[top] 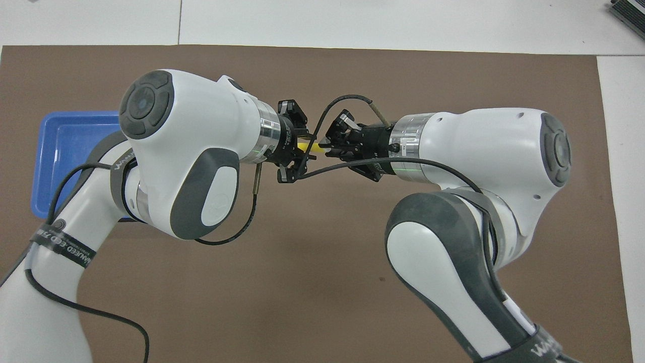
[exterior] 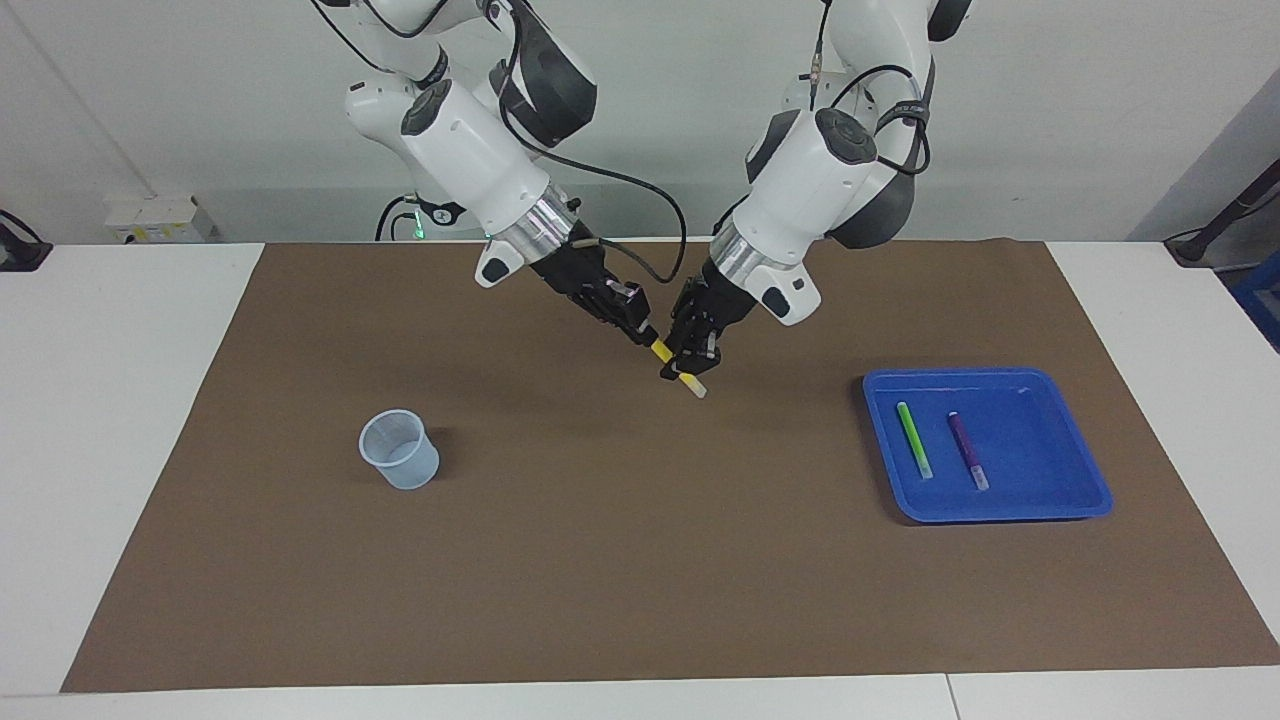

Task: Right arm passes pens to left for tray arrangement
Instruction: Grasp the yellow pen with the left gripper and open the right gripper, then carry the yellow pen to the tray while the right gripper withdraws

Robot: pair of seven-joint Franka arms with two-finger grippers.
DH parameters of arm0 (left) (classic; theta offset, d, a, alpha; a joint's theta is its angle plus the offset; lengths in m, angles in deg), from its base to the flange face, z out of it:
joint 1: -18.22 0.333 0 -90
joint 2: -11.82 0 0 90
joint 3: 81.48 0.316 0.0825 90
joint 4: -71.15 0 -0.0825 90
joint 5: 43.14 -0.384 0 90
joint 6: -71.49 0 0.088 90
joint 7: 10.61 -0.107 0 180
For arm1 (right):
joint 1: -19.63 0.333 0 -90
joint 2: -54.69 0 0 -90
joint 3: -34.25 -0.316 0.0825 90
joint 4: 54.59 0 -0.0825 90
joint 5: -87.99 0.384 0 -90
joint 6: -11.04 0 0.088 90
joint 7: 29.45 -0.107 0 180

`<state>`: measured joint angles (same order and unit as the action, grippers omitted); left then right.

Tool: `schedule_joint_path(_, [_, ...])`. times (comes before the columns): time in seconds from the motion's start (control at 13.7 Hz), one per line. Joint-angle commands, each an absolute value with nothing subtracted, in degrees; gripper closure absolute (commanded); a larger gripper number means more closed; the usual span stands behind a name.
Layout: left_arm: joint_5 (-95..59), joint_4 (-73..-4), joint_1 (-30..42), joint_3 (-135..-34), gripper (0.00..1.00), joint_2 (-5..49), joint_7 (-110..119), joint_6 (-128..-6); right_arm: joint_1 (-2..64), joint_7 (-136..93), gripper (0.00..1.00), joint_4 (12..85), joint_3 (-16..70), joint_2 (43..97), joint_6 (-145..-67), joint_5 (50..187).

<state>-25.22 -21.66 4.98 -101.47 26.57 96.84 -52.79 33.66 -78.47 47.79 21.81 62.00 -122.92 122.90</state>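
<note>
A yellow pen (exterior: 660,350) hangs in the air over the middle of the mat, its pale cap pointing down. My right gripper (exterior: 645,338) is shut on its upper end. My left gripper (exterior: 685,368) is closing its fingers around the pen just above the cap, but only the right gripper holds it yet. In the overhead view a short yellow stretch of the pen (top: 307,146) shows between the left gripper (top: 301,150) and the right gripper (top: 325,147). The blue tray (exterior: 1040,450) lies toward the left arm's end, with a green pen (exterior: 913,440) and a purple pen (exterior: 967,450) side by side in it.
A small translucent cup (exterior: 400,450) stands upright on the brown mat toward the right arm's end. In the overhead view the left arm covers much of the tray (top: 70,151). The right arm's black cable (top: 322,111) loops beside the grippers.
</note>
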Motion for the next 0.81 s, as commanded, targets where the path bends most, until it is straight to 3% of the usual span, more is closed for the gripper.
schedule_joint_path(0.0, [-24.9,-23.6,5.0,-100.9,0.91,24.7,94.5,-52.5,33.7,-78.1,0.89,48.9,21.8,61.3,-123.9,124.4])
schedule_joint_path(0.15, [-24.9,-23.2,5.1,-100.9,1.00,24.7,94.5,-52.2,33.7,-78.1,0.89,48.9,21.8,61.3,-123.9,124.3])
schedule_joint_path(0.29, [-24.9,-23.1,5.1,-100.9,1.00,24.7,94.5,-52.2,33.7,-78.1,0.85,48.9,21.8,61.3,-123.8,124.3])
schedule_joint_path(0.37, [-25.0,-23.0,5.0,-100.9,1.00,24.7,94.5,-52.2,33.7,-78.4,0.53,48.9,21.8,61.3,-123.8,124.3])
schedule_joint_path(0.44, [-25.2,-22.7,4.9,-100.8,1.00,24.8,94.0,-51.7,33.6,-78.6,0.05,48.8,21.8,61.3,-123.4,124.3])
schedule_joint_path(0.51, [-25.7,-22.3,4.9,-100.8,1.00,24.9,92.1,-50.3,33.5,-78.5,0.00,48.6,21.9,61.4,-123.2,123.4])
schedule_joint_path(0.73, [-25.9,-20.9,5.2,-100.6,1.00,24.7,85.7,-46.3,31.8,-77.5,0.00,47.7,22.5,60.9,-120.1,118.4])
